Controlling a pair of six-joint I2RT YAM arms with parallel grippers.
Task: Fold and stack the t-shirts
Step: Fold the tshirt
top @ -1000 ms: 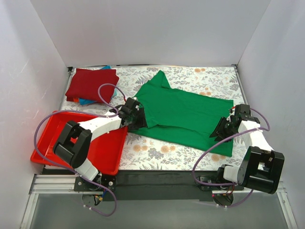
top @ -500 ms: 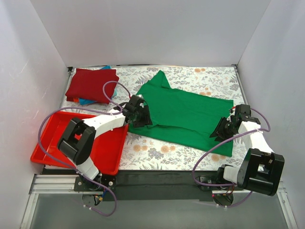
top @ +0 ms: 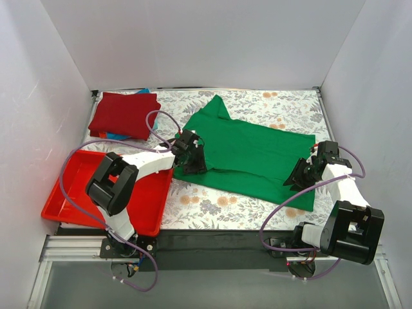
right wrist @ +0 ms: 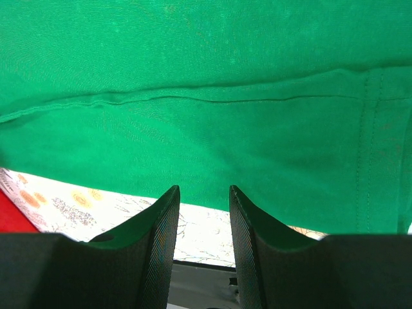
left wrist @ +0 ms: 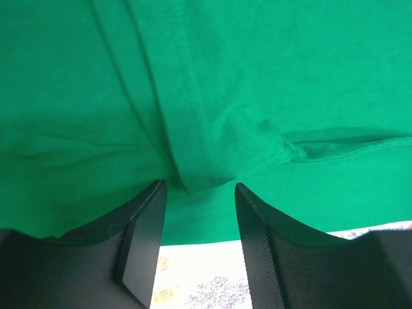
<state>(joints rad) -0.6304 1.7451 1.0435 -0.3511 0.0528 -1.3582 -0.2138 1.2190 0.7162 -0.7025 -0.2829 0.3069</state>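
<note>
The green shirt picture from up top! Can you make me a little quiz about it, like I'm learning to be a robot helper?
1. True or false: the green t-shirt lies spread on the table, not in the red tray.
2. Where is the dark red t-shirt?
A. folded at the far left corner of the table
B. inside the red tray
C. on top of the green t-shirt
3. Fill in the gap: in the left wrist view, the left gripper has its jaws ____, with a fold of green cloth at their tips.

Key: 1 true. 2 A. 3 open.
</note>
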